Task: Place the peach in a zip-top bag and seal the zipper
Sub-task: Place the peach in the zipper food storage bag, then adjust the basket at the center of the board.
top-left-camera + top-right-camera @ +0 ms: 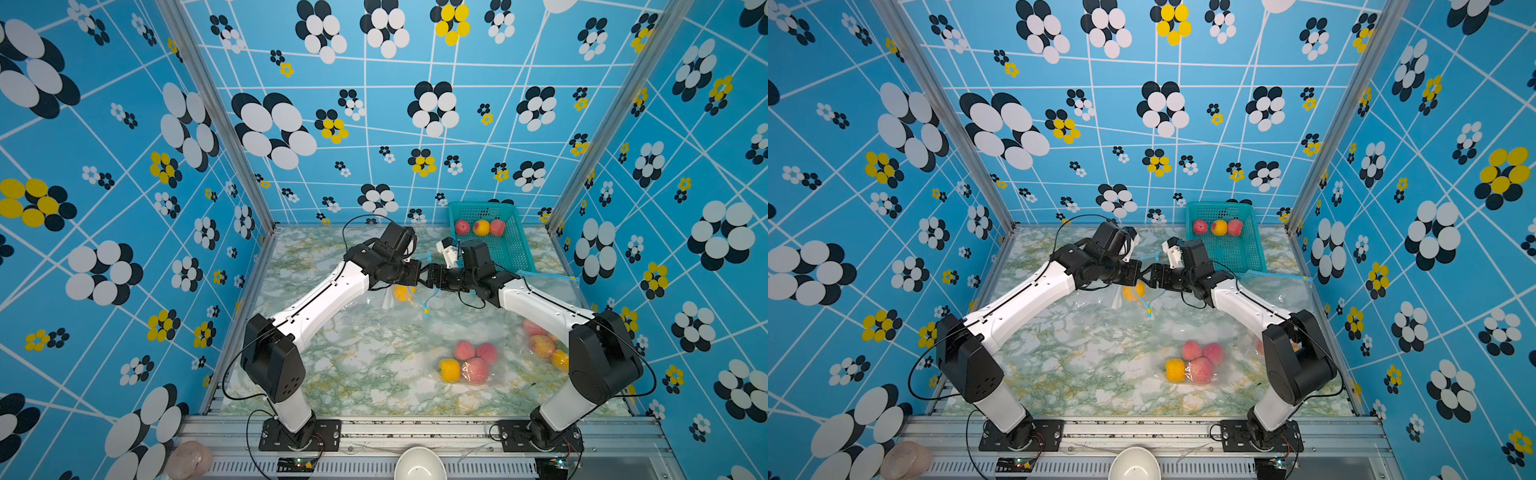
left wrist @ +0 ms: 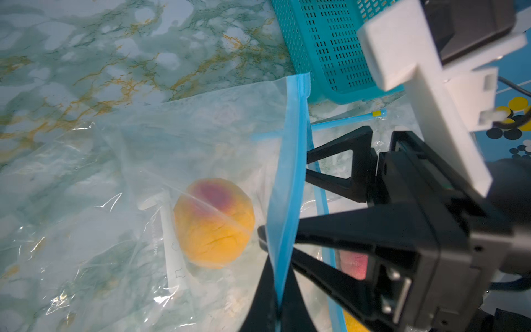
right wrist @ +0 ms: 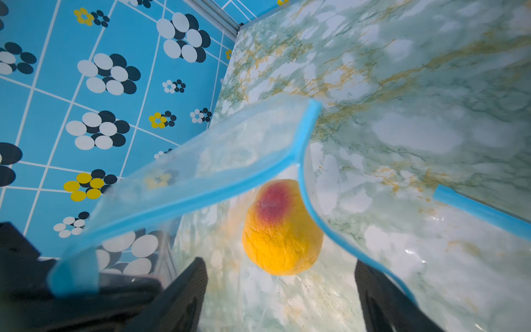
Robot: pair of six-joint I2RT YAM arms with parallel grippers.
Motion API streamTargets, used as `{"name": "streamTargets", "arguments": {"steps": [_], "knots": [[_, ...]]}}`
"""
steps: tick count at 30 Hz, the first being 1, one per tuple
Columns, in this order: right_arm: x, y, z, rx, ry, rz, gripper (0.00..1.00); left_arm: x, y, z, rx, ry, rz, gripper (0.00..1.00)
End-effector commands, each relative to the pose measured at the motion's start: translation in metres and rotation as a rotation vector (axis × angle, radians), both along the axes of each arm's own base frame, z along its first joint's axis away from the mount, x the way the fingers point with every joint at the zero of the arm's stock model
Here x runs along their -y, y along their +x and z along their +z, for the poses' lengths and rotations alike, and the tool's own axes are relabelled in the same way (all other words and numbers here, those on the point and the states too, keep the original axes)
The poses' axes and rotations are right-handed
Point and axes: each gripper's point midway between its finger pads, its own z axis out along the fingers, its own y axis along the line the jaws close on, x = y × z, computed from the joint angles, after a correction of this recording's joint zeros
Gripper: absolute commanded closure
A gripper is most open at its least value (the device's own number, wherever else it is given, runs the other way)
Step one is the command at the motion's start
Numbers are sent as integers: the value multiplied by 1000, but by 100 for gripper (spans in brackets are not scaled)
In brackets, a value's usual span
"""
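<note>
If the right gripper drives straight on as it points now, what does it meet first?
Probably the peach: the open right gripper looks into the open zip-top bag, with the fruit straight ahead. The blue zipper rim passes close by one side and might catch first; depth is unclear.

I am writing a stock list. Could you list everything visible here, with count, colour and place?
held bag: one, clear with blue zipper, mid-table, mouth open
peach: one, yellow-orange with red blush, inside held bag
basket: one, teal, back right, three peaches inside
front bag: one, clear, front middle, four peaches inside
right bag: one, clear, front right, holds peaches
flat bags: count unclear, clear, right side
bowl: one, white, by front rail
table: one, green-white marble
left gripper: black, shut on held bag's zipper edge
right gripper: black, open, at bag mouth
</note>
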Motion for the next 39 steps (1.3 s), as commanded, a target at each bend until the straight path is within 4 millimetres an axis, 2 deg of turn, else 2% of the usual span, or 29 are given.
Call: {"name": "streamTargets", "arguments": {"steps": [1,4,7,13,17,19,22,24,27,28,30,36,39], "knots": [[23,16,38,58,53,-63,18,-12,0,-3,0,31,20,94],[59,34,42,63,32,-157,20,-17,6,-7,1,47,36,94],[90,55,31,40,-6,-251,23,-24,9,-10,4,64,51,94],[111,94,-6,11,-147,-333,27,-32,9,-7,4,58,63,94],[133,124,-25,39,-344,-419,29,-32,12,6,-11,-78,78,94],[138,136,-37,48,-443,-430,30,-41,13,8,5,-48,98,94],[134,156,-43,64,-521,-406,33,-49,12,7,10,5,100,94],[132,167,-54,63,-578,-386,36,-51,10,7,12,10,101,94],[124,177,-59,78,-625,-348,42,-52,9,5,6,12,103,94],[120,179,-73,68,-648,-327,44,-52,9,4,5,13,102,94],[113,183,-78,95,-688,-288,49,-52,9,3,1,18,98,94],[79,173,-77,184,-753,-149,63,-52,11,2,2,24,99,94],[71,165,-76,211,-747,-121,71,-51,13,2,0,23,99,94]]}}
